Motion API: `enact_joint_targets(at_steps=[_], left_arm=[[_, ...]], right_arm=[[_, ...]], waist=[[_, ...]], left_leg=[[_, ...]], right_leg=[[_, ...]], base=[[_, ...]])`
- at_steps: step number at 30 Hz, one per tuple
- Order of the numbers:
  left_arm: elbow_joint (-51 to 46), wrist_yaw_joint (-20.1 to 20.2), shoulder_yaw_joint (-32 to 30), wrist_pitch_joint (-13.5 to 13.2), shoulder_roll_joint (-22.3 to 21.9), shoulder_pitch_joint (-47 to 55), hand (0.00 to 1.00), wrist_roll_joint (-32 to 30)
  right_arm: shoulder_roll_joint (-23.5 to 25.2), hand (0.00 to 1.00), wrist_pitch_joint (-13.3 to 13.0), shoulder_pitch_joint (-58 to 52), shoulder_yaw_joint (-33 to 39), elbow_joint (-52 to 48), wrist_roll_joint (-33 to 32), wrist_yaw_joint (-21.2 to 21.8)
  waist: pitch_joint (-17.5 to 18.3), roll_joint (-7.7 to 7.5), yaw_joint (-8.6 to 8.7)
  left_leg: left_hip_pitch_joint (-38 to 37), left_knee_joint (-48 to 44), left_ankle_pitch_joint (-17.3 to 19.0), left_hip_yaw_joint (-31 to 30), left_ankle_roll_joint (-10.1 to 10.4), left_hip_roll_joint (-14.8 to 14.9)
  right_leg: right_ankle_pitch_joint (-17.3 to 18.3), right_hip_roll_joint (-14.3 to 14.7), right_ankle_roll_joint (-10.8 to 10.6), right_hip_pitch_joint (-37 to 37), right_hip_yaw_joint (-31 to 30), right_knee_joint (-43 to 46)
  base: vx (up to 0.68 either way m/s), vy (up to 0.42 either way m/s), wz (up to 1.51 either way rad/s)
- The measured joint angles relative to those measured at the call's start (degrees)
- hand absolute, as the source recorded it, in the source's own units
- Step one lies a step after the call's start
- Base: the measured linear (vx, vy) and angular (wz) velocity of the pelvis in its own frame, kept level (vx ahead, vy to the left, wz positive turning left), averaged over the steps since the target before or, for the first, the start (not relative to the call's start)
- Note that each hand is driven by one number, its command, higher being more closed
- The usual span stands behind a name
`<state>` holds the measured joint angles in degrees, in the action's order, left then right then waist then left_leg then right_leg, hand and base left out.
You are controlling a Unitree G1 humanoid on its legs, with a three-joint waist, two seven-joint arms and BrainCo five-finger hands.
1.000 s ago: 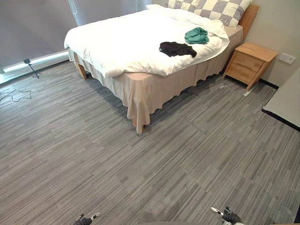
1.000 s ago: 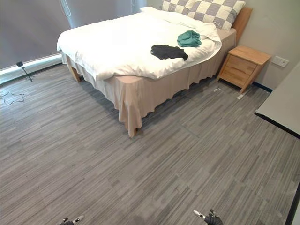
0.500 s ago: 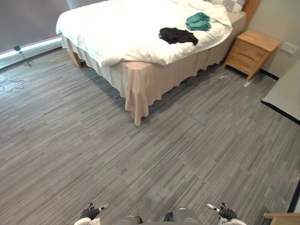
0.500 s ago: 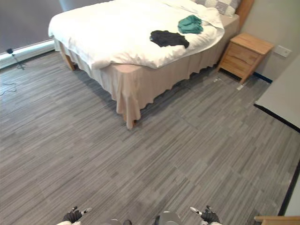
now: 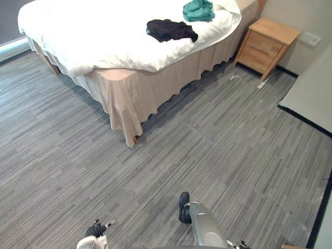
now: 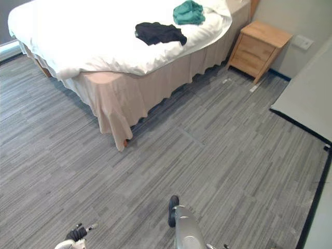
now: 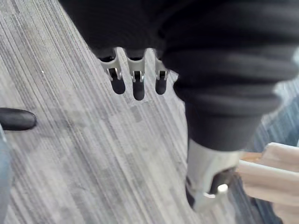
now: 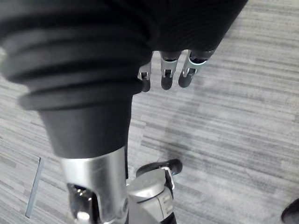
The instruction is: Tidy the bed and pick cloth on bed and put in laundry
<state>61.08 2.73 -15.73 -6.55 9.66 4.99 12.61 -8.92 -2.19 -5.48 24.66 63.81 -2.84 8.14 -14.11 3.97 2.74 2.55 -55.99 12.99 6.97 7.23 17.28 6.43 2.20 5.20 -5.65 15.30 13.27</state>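
Black cloth (image 5: 171,29) lies crumpled on the bed (image 5: 93,36), on the white duvet near the side edge. Green cloth (image 5: 197,10) is bunched just beyond it toward the head end; the two are apart. Wooden nightstand (image 5: 266,45) stands beside the bed. Left hand (image 5: 96,230) hangs low over the grey floor (image 5: 218,135), well away from the bed, fingers relaxed and straight, holding nothing. Right hand (image 8: 167,78) also hangs over the floor, fingers loose, empty.
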Motion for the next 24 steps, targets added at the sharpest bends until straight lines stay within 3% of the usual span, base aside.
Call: enact_joint_targets(at_steps=[1, 4, 5, 7, 8, 9, 11, 12, 13, 14, 15, 16, 17, 20, 21, 22, 23, 24], left_arm=[[-1.0, 0.2, 0.1, -0.6, -1.2, 1.3, 0.00, 0.0], [-1.8, 0.5, 1.5, -1.7, -2.5, 3.1, 0.00, 0.7], [-1.9, 0.5, 1.5, -1.9, -2.9, 3.8, 0.00, 1.2], [-1.9, 0.3, 1.5, -2.0, -3.6, 4.8, 0.00, 2.3], [-1.9, 0.2, 1.5, -2.0, -3.7, 4.9, 0.00, 2.5], [-1.9, -0.1, 1.5, -2.1, -3.8, 5.3, 0.00, 3.3], [-2.0, -0.4, 1.5, -1.7, -4.0, 5.2, 0.00, 3.4], [-1.9, -0.6, 1.5, -1.4, -3.8, 5.1, 0.00, 3.4], [-0.9, -1.4, 1.5, -0.9, -4.0, 4.9, 0.00, 3.2], [-0.5, -1.4, 1.6, -0.5, -4.0, 4.4, 0.00, 3.2], [-0.7, -1.5, 2.2, -0.5, -3.9, 3.7, 0.00, 3.1], [-0.8, -1.5, 2.7, -0.7, -3.3, 3.4, 0.00, 3.2], [-0.9, -1.6, 4.2, -0.8, -2.3, 3.2, 0.00, 3.3], [-2.6, -2.4, 6.4, -2.0, -0.8, 1.7, 0.00, 4.2], [-3.3, -2.6, 6.9, -2.1, -0.1, 0.4, 0.00, 4.3], [-3.4, -2.6, 7.1, -2.1, 0.2, -0.3, 0.00, 4.3], [-3.4, -2.6, 7.9, -1.9, 1.0, -2.0, 0.00, 4.3], [-3.4, -2.6, 7.8, -1.7, 1.2, -2.5, 0.00, 4.2]], right_arm=[[-1.2, 0.00, -1.1, 0.7, -0.8, 0.1, 0.6, 0.1], [-2.7, 0.00, -2.0, 1.9, -1.0, -0.5, 0.6, 0.2], [-2.7, 0.00, -2.1, 2.5, -1.1, -2.2, 0.6, 0.3], [-3.1, 0.00, -3.7, 2.6, -1.3, -4.7, 0.5, 0.5], [-3.2, 0.00, -3.9, 2.7, -1.4, -4.8, 0.5, 0.5], [-3.8, 0.00, -3.9, 2.9, -2.6, -4.9, 0.5, 0.3], [-4.7, 0.00, -3.9, 3.2, -3.1, -4.9, 0.5, 0.1], [-4.7, 0.00, -3.9, 3.3, -3.5, -4.7, 0.4, -0.2], [-4.5, 0.00, -3.8, 4.6, -4.4, -4.2, 0.5, -0.2], [-4.3, 0.00, -3.8, 4.9, -4.6, -4.1, 0.5, -0.2], [-4.0, 0.00, -3.8, 5.5, -4.7, -2.8, 0.6, -0.1], [-3.4, 0.00, -3.7, 6.6, -4.7, -1.4, 0.7, -0.1], [-2.1, 0.00, -3.5, 7.0, -5.2, -1.3, 1.1, -0.1], [-1.1, 0.00, -3.2, 7.0, -6.1, -1.4, 1.6, -0.1], [-1.0, 0.00, -2.6, 6.2, -6.5, -1.6, 0.2, -0.3], [-1.0, 0.00, -2.3, 5.7, -6.5, -1.7, -0.6, -0.4], [-0.5, 0.00, -1.5, 3.9, -6.4, -1.7, -3.5, -0.9], [0.0, 0.00, -1.0, 3.1, -6.4, -1.8, -5.1, -1.3]], waist=[[-0.4, -0.70, -1.13], [-0.5, -0.93, -3.71], [-0.5, -1.19, -4.32], [-0.6, -1.22, -4.81], [-0.6, -1.23, -4.83], [-0.5, -1.16, -4.89], [0.0, -1.11, -4.98], [1.0, -2.15, -5.02], [2.1, -2.52, -5.26], [2.1, -3.17, -4.91], [2.1, -4.22, -4.45], [1.9, -4.66, -4.51], [1.8, -4.65, -4.75], [1.1, -3.14, -4.75], [1.2, -2.77, -4.74], [1.2, -2.93, -4.73], [1.4, -3.54, -4.53], [1.6, -4.10, -4.43]], left_leg=[[4.3, 0.4, 1.7, 0.7, -1.4, -3.0], [9.9, 9.7, 1.8, 6.7, -2.4, -5.3], [11.6, 16.7, 0.8, 10.9, -3.9, -6.1], [12.5, 35.5, -4.7, 21.7, -5.3, -8.3], [12.3, 39.0, -5.9, 24.2, -6.0, -8.9], [12.3, 45.0, -7.7, 30.2, -7.9, -10.5], [12.4, 46.8, -7.8, 33.4, -11.4, -12.2], [12.4, 46.6, -9.5, 33.3, -17.0, -13.0], [12.1, 45.6, -12.4, 34.4, -20.6, -13.8], [11.7, 45.7, -12.0, 33.5, -21.7, -14.3], [10.8, 45.7, -10.7, 30.9, -20.9, -15.9], [9.1, 45.4, -10.0, 29.6, -19.8, -16.3], [5.1, 45.3, -8.9, 27.4, -18.5, -16.3], [-3.0, 49.1, -7.6, 19.2, -15.0, -14.6], [-4.7, 51.2, -7.0, 15.0, -13.1, -14.6], [-5.2, 52.0, -7.0, 13.4, -12.7, -14.7], [-6.7, 54.2, -7.2, 9.1, -11.6, -14.9], [-6.6, 54.8, -7.1, 7.2, -10.8, -15.0]], right_leg=[[0.3, 0.2, 0.0, 5.1, -0.1, -2.8], [1.1, 0.8, 0.1, 10.3, -0.1, -6.3], [1.5, 0.8, 0.2, 12.0, -0.1, -7.4], [2.9, 0.9, -0.1, 16.5, 1.2, -10.0], [3.4, 0.9, -0.4, 17.7, 2.0, -10.7], [5.5, 1.3, -2.0, 21.1, 3.8, -11.4], [9.8, 1.4, -5.1, 22.9, 6.7, -8.9], [12.5, 0.0, -7.2, 21.7, 8.0, -4.6], [15.0, -2.8, -10.9, 17.5, 9.4, 8.4], [14.9, -5.1, -11.9, 14.8, 9.5, 16.3], [14.1, -9.8, -13.6, 9.2, 9.6, 29.3], [14.8, -11.9, -12.5, 7.4, 9.6, 33.3], [15.8, -12.8, -13.1, 7.1, 8.8, 32.5], [15.4, -10.6, -13.6, 6.0, 6.9, 19.9], [13.2, -10.0, -14.8, 3.8, 4.6, 12.9], [11.7, -10.0, -15.3, 2.7, 3.6, 9.7], [6.0, -10.1, -16.3, 0.1, -0.2, 0.5], [2.8, -10.6, -17.7, -1.4, -2.6, -3.4]], base=[[0.54, -0.204, 0.02], [0.35, -0.102, -0.26], [0.42, -0.063, -0.14], [0.51, -0.031, 0.13], [0.65, 0.048, 0.48], [0.69, 0.074, 0.63], [0.66, 0.078, 0.61], [0.64, 0.086, 0.50], [0.65, 0.090, 0.53], [0.63, 0.100, 0.81], [0.46, 0.087, 0.81], [0.55, 0.113, 1.00], [0.61, 0.080, 1.01], [0.46, -0.040, 1.22], [0.33, -0.163, 1.13], [0.25, -0.144, 1.66], [0.32, -0.195, 1.45], [0.24, -0.169, 1.40]])
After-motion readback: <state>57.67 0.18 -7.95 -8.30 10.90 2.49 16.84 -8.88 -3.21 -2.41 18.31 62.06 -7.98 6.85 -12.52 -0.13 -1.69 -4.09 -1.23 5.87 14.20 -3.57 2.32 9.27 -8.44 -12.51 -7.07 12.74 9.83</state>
